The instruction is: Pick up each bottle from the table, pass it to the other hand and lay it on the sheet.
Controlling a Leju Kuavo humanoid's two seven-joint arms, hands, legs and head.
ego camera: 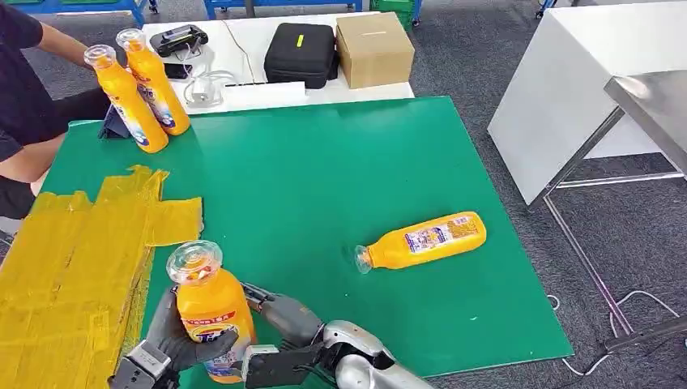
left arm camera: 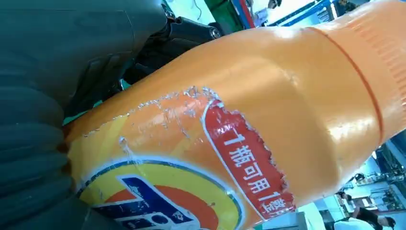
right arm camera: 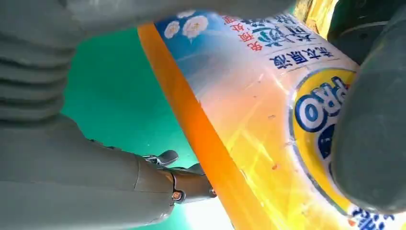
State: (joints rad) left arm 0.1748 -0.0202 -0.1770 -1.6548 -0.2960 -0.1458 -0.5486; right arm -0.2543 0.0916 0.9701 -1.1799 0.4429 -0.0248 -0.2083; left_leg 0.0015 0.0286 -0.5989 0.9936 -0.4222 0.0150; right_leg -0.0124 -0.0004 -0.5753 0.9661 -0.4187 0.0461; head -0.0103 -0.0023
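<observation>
While left hand grips, glossy bottle (ego camera: 206, 304) stands upright.

From the head we see a bright, even scene: soft light from above, only faint shadows beside the lying bottle (ego camera: 423, 241) on the green table (ego camera: 340, 186), and a pale sheen on the steel surface (ego camera: 658, 105) at the right. Up close at the left wrist, white glare streaks the held bottle (left arm camera: 268, 120) and the background blows out. The right wrist picture is soft, its near grey cover (right arm camera: 33, 62) blurred
</observation>
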